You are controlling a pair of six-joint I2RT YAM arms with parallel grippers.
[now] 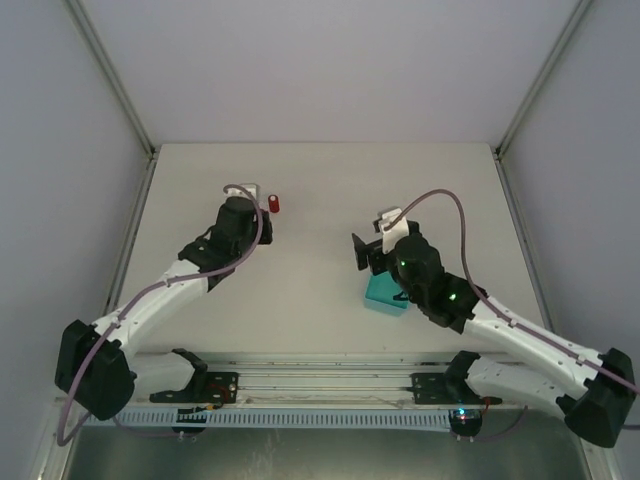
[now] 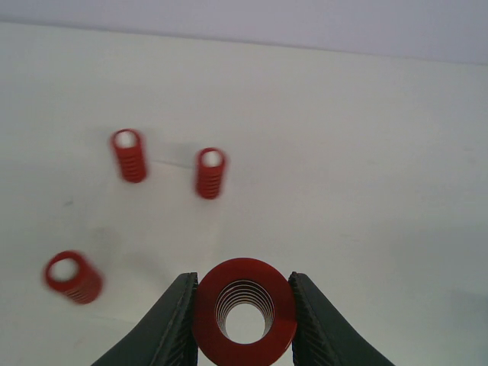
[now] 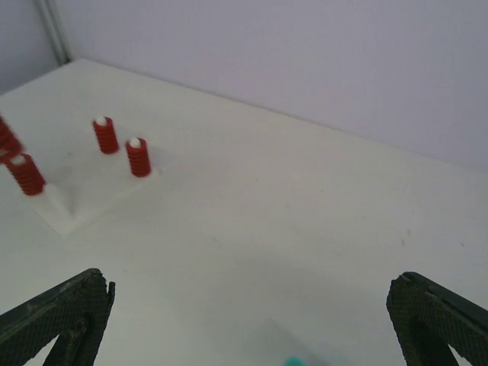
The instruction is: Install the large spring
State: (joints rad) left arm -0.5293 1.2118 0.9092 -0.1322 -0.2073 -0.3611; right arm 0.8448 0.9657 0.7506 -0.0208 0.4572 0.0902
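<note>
Left wrist view, I see my left gripper point(image 2: 243, 282) clamped on the large spring point(image 2: 244, 271), end-on between the fingers point(image 2: 171, 324), three small springs point(image 2: 210, 172) standing beyond it, right gripper point(image 3: 248, 320) spread wide over the table point(image 3: 305, 198)

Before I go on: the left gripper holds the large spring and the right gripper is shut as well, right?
No. The left gripper does hold the large spring, but the right gripper is open: the right wrist view shows its fingers wide apart, gripping nothing.
</note>
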